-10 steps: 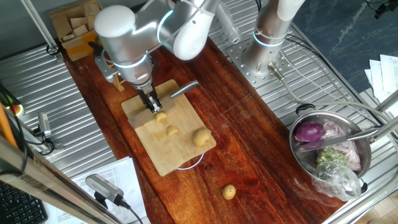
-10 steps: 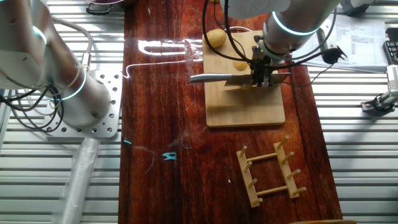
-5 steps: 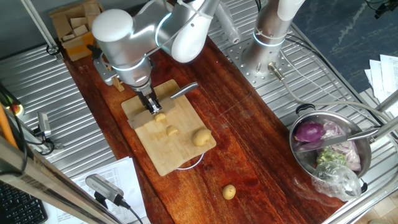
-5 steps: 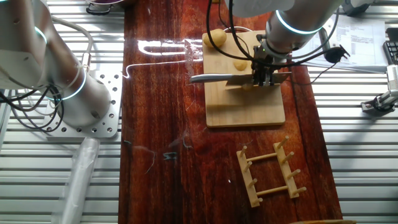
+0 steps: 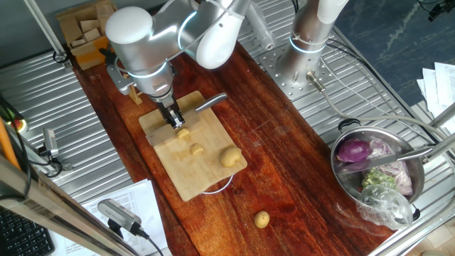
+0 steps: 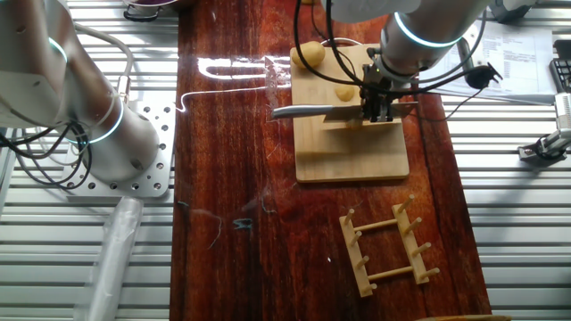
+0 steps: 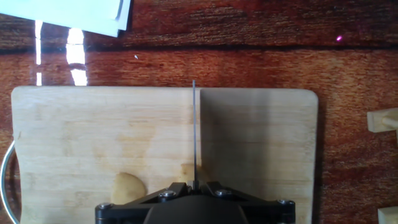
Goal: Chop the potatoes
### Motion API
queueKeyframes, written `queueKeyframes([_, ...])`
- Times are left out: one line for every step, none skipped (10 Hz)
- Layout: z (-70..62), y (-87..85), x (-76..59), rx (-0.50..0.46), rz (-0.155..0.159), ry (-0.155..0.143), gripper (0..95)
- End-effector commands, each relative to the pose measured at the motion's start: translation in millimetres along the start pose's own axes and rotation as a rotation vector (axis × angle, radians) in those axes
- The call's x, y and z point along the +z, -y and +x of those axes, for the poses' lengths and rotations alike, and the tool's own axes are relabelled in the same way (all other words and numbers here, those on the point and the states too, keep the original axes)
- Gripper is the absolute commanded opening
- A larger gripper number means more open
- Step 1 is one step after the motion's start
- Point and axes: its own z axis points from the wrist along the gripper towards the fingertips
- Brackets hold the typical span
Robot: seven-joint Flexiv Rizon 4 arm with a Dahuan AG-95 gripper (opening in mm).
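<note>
A pale wooden cutting board [image 5: 193, 179] [image 6: 352, 159] [image 7: 81, 137] lies on the dark wood table. My gripper [image 5: 173, 118] [image 6: 376, 109] [image 7: 194, 185] is shut on a steel knife [image 5: 210, 102] [image 6: 308, 111] [image 7: 194, 130], held blade down across the board. A small potato [image 5: 184, 133] [image 6: 355, 123] [image 7: 188, 170] sits right at the blade. Another small potato [image 5: 195, 149] [image 6: 345, 92] [image 7: 129, 185] and a larger potato [image 5: 229, 156] [image 6: 310, 53] lie further along the board. One more potato [image 5: 261, 219] rests on the table off the board.
A metal bowl [image 5: 419, 186] at the right holds a purple onion [image 5: 353, 151] and greens. A wooden rack [image 6: 385, 245] lies beyond the board's end. A second arm's base [image 5: 306, 43] [image 6: 98, 134] stands beside the table. Wooden blocks [image 5: 85, 32] sit at the far corner.
The arm has shifted only very slightly. The knife stays held at the same small potato on the board.
</note>
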Motion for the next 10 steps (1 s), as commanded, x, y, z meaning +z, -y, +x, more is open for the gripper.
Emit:
queueKeyframes([0.9, 0.8, -2.5, -0.001, 0.002, -0.001, 0.0])
queueKeyframes([1.0, 0.8, -3.1, -0.001, 0.002, 0.0, 0.0])
queueKeyframes([1.1, 0.9, -2.5, -0.002, 0.003, 0.002, 0.0])
queueKeyframes([1.1, 1.1, -1.1, -0.001, 0.004, 0.001, 0.0])
queueKeyframes([1.2, 1.3, -1.3, -0.003, 0.005, 0.002, 0.0])
queueKeyframes([1.2, 1.4, -0.5, -0.003, 0.005, 0.003, 0.0])
queueKeyframes([1.1, 1.6, 1.3, -0.003, 0.005, 0.005, 0.0])
queueKeyframes([1.0, 1.8, 2.6, -0.003, 0.005, 0.007, 0.0])
queueKeyframes([1.8, 2.1, 3.3, -0.005, 0.007, 0.01, 0.0])
queueKeyframes([2.7, 2.5, 5.1, -0.006, 0.007, 0.017, 0.0])
